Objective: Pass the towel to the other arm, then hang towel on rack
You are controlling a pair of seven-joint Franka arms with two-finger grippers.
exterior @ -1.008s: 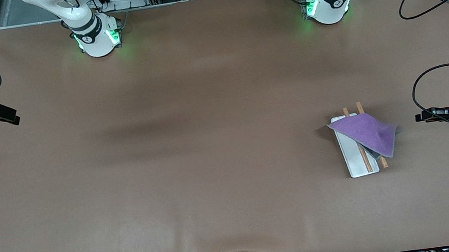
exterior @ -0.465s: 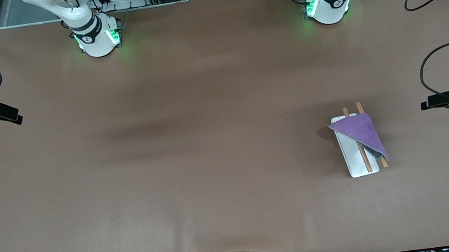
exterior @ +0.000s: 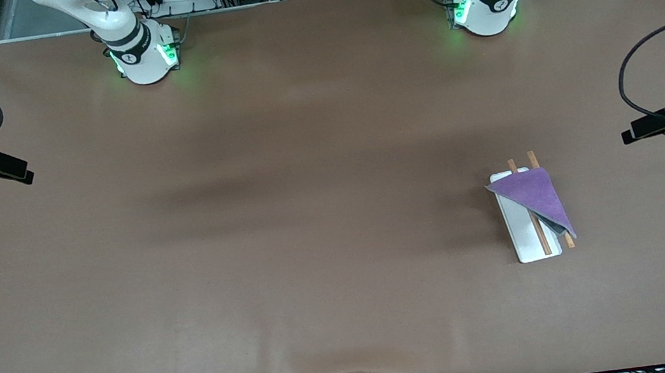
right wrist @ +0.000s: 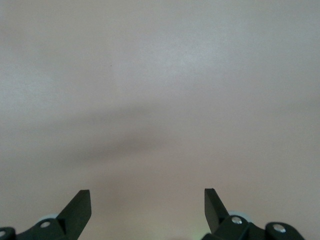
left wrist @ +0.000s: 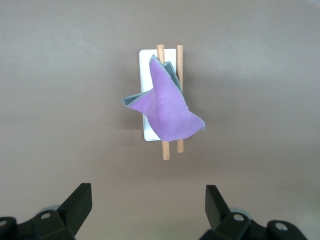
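Since a second ago the left gripper (exterior: 634,134) has let go of the towel (exterior: 536,198) and pulled away toward the right edge of the front view, climbing from mid-right to a little higher in the frame. In the earliest frame the cloth was stretched out toward that gripper into a wide, pulled shape; half a second later it had dropped back into a narrow triangle, and it lies the same way now.

That towel hangs over the rack (exterior: 529,237), a small white base carrying two wooden rods, in the lower right part of the front view toward the left arm's end of the table (exterior: 310,215). Seen from the left wrist, the towel (left wrist: 167,107) covers most of both rods and the rack (left wrist: 145,134) base shows at the top and lower left, with a grey fold of underside sticking out at one side.

Its fingers (left wrist: 75,207) stand spread wide with nothing between them, well apart from the cloth.

At the upper left of the front view the right gripper (exterior: 2,169) waits over bare table, its fingers (right wrist: 77,207) likewise wide and empty.

Judging from this, the hanging step looks done: the towel rests on the rack unheld, and only the retreat is left.
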